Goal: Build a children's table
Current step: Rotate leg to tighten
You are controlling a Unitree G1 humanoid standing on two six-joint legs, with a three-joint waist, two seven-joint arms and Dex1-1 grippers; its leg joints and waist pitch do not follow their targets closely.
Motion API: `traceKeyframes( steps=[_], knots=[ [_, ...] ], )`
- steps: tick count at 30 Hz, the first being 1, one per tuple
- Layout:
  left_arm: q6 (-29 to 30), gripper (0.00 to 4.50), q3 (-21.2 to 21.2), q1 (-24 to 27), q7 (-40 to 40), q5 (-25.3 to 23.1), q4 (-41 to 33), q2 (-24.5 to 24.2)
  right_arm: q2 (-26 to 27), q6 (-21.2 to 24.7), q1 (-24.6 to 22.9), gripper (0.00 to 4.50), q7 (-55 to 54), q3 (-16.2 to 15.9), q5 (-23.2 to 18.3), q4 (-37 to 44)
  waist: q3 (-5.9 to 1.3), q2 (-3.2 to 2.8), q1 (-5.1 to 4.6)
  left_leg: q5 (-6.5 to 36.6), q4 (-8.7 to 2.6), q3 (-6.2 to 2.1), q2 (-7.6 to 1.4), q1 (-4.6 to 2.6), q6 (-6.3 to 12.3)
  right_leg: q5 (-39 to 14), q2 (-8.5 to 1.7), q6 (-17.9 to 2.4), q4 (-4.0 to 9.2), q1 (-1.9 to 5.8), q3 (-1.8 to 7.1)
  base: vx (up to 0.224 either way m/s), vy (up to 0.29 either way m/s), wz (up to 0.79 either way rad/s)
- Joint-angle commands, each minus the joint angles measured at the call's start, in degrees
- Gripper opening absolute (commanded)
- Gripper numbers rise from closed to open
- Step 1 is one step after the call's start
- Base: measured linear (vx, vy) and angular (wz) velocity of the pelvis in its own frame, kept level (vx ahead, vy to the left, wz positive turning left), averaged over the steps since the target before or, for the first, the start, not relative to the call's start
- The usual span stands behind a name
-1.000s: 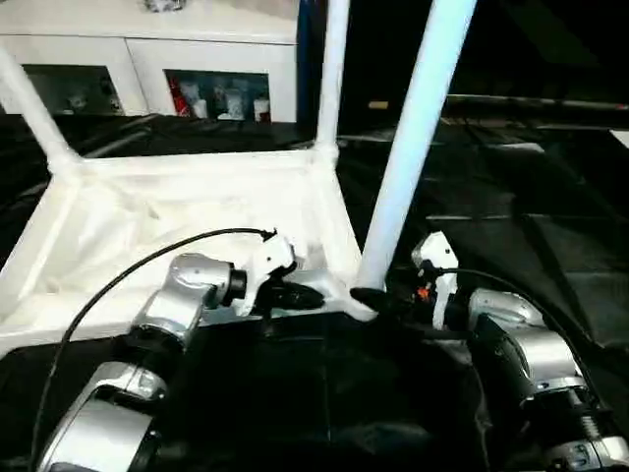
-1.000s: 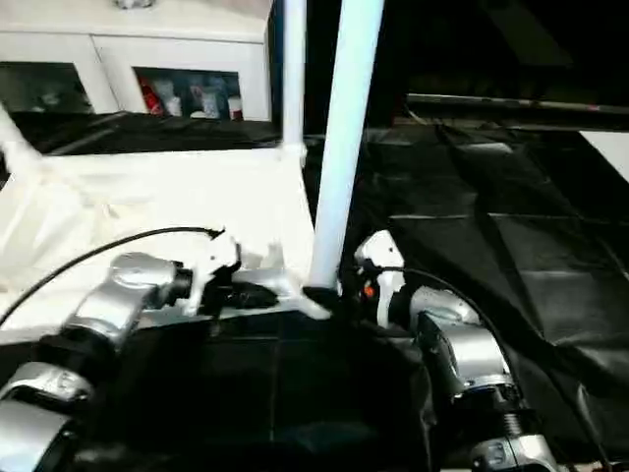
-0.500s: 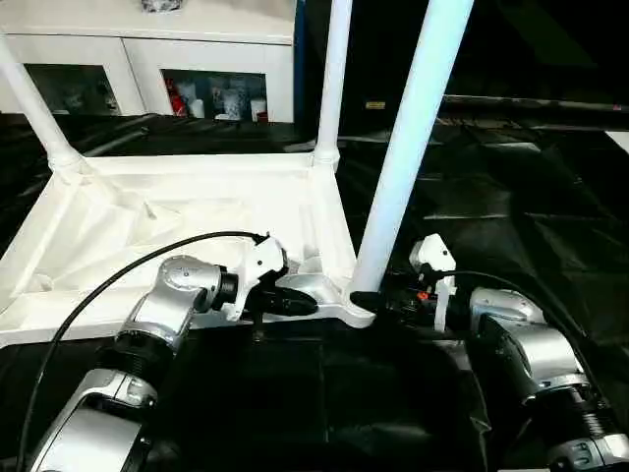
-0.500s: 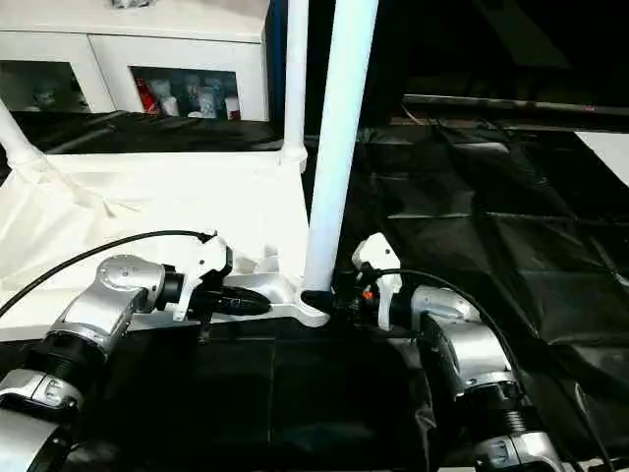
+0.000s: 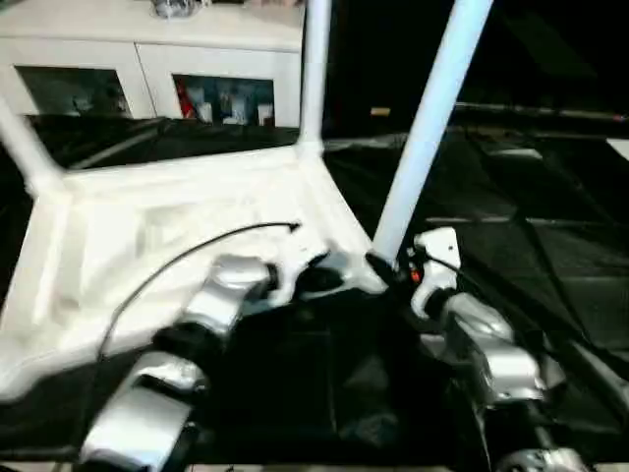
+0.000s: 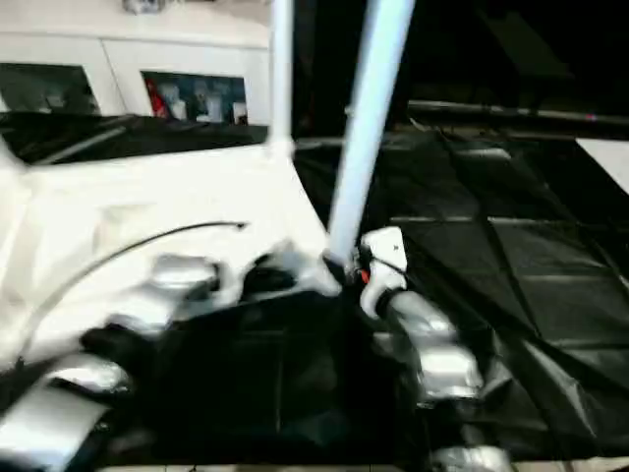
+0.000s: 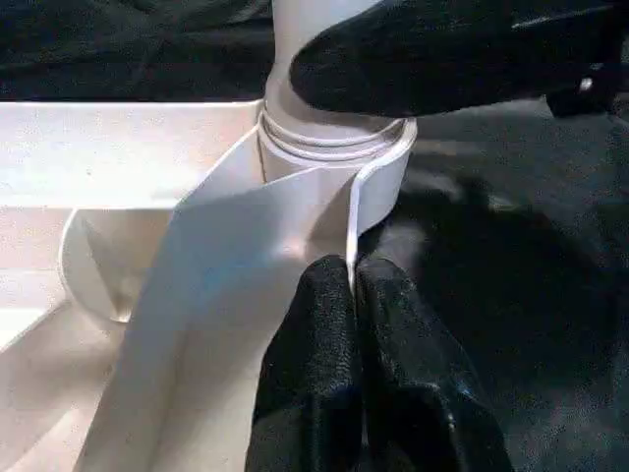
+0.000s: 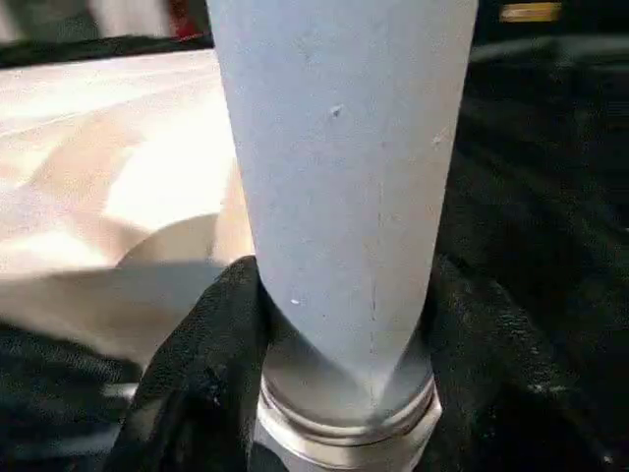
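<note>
Left wrist view: left gripper (image 7: 354, 280) is pinching the rim of the upturned children's table (image 5: 147, 231) lying on the black-covered work table (image 5: 550, 246), while the right gripper (image 8: 339, 324) is clasping the near corner leg (image 8: 339, 177) at its socket.

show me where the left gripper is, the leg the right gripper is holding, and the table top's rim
left gripper (image 7: 354, 285): left wrist view, between its fingertips.
near leg (image 8: 344, 187): right wrist view, middle of the shaft.
table top (image 7: 118, 123): left wrist view, bare rim wall.
</note>
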State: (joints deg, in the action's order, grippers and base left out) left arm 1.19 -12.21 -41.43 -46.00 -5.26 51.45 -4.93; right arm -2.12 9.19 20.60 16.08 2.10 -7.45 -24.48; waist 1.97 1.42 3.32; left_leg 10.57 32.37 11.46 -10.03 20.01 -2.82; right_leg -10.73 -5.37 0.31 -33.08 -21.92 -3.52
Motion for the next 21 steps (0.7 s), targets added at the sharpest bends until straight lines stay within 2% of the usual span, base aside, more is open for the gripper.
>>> traceKeyframes(
  steps=[1, 3, 5, 6, 7, 9, 11, 14, 16, 17, 19, 20, 21],
  knots=[
    [-0.8, 0.00, 0.5, -0.8, 4.8, 0.7, 3.9, 4.0, 2.9, 1.3, 0.5, 1.98, -4.4, -0.8, 0.7, -4.7, -2.18, 0.05, -0.22, 20.5, -4.45, -1.94, -3.14, -0.89, -0.82, -26.0, -3.76, -7.7, 5.37, 0.58, 2.54, 0.000, 0.000, 0.00],
    [-1.8, 0.00, 0.4, -1.4, 5.2, 0.1, 5.2, 4.3, 3.2, 0.7, 1.2, 1.98, -5.7, -0.6, 1.7, -5.1, -2.29, 0.16, -0.20, 20.2, -4.47, -2.01, -3.14, -0.72, -0.74, -24.8, -3.79, -7.6, 5.28, 0.81, 2.53, 0.000, 0.000, 0.00],
    [-2.2, 0.00, 0.2, -1.6, 4.7, -0.1, 5.7, 4.2, 3.2, 0.4, 1.5, 1.98, -5.5, -0.5, 1.7, -5.2, -2.28, -0.05, -0.10, 19.7, -4.50, -1.96, -3.23, -0.63, -0.39, -22.3, -3.72, -8.1, 5.11, 0.87, 2.61, 0.000, 0.000, 0.00],
    [-2.6, 0.00, 0.2, -1.7, 4.6, -0.3, 6.0, 3.9, 3.0, -0.3, 1.6, 1.98, -4.8, -0.5, 1.7, -5.0, -2.29, 0.03, -0.07, 19.6, -4.50, -1.91, -3.21, -0.59, -0.21, -21.7, -3.71, -8.2, 5.08, 0.91, 2.61, 0.000, 0.000, 0.00],
    [-2.8, 0.00, 0.3, -1.7, 4.3, -0.4, 6.3, 3.6, 2.9, -0.9, 1.6, 2.33, -4.5, -0.5, 1.6, -4.8, -2.38, 0.02, 0.03, 18.7, -4.44, -1.84, -3.21, -0.46, 0.28, -19.7, -3.75, -8.8, 4.83, 1.08, 2.64, 0.000, 0.000, 0.00],
    [-4.0, 0.00, 0.2, -1.7, 3.0, -0.5, 6.7, 2.4, 2.4, -2.3, 1.3, 2.68, -3.3, 0.0, 0.7, -3.7, -2.38, 0.11, 0.06, 18.3, -4.43, -1.79, -3.18, -0.35, 0.69, -19.2, -3.75, -9.2, 4.75, 1.21, 2.60, 0.000, 0.000, 0.00],
    [-4.8, 0.00, 0.2, -1.8, 2.2, -0.4, 7.2, 1.8, 2.2, -2.9, 1.3, 2.74, -2.9, 0.4, 0.2, -3.3, -2.39, 0.13, 0.08, 18.0, -4.43, -1.80, -3.22, -0.27, 1.07, -19.2, -3.82, -9.3, 4.72, 1.30, 2.61, 0.000, 0.000, 0.00],
    [-8.4, 0.00, 1.0, -1.4, 0.1, 0.7, 6.7, 0.9, 1.1, -4.0, 0.8, 3.14, -2.8, 0.4, 0.6, -1.3, -2.34, 0.08, 0.24, 17.3, -4.40, -1.77, -3.17, -0.28, 1.34, -19.8, -3.89, -9.3, 4.83, 1.35, 2.59, 0.000, 0.000, 0.00],
    [-10.2, 0.00, 2.0, -0.8, -0.5, 1.7, 5.2, 0.4, 0.1, -3.9, -0.2, 3.17, -1.9, 0.4, 0.4, 1.0, -2.40, 0.25, 0.42, 16.1, -4.30, -1.64, -3.21, -0.25, 1.79, -18.6, -3.90, -9.7, 4.70, 1.46, 2.62, 0.000, 0.000, 0.00],
    [-10.8, 0.00, 2.4, -0.4, -1.1, 2.2, 4.3, 0.2, -0.4, -3.7, -0.7, 3.17, -1.1, 0.4, 0.0, 2.1, -2.60, 0.03, 0.57, 15.1, -4.21, -1.55, -3.36, -0.39, 1.97, -16.4, -3.87, -10.4, 4.42, 1.33, 2.65, 0.000, 0.000, 0.00],
    [-10.7, 0.00, 3.2, 2.1, -5.3, 4.7, -1.9, -1.6, -3.1, -1.6, -3.7, 3.17, 5.9, -1.4, -2.0, 7.5, -2.85, 0.08, 0.82, 10.9, -3.98, -1.66, -3.69, 0.26, 3.40, -7.6, -3.77, -12.1, 3.18, 2.13, 2.49, 0.000, 0.000, 0.00],
    [-10.4, 0.00, 3.5, 2.5, -5.9, 5.3, -2.9, -1.8, -3.6, -1.4, -4.1, 3.17, 7.0, -1.7, -2.2, 8.2, -2.93, 0.03, 0.88, 9.9, -3.79, -1.56, -3.72, 0.16, 4.00, -5.3, -3.75, -12.6, 2.90, 2.03, 2.48, 0.000, 0.000, 0.00],
    [-10.4, 0.00, 3.5, 2.5, -5.9, 5.3, -2.9, -1.8, -3.6, -1.4, -4.1, 3.17, 7.0, -1.7, -2.2, 8.2, -3.12, -0.03, 0.49, 7.0, -3.55, -1.66, -3.61, 0.64, 5.12, -0.6, -3.62, -13.8, 2.13, 2.35, 2.37, 0.050, 0.013, -0.03]
  ],
)
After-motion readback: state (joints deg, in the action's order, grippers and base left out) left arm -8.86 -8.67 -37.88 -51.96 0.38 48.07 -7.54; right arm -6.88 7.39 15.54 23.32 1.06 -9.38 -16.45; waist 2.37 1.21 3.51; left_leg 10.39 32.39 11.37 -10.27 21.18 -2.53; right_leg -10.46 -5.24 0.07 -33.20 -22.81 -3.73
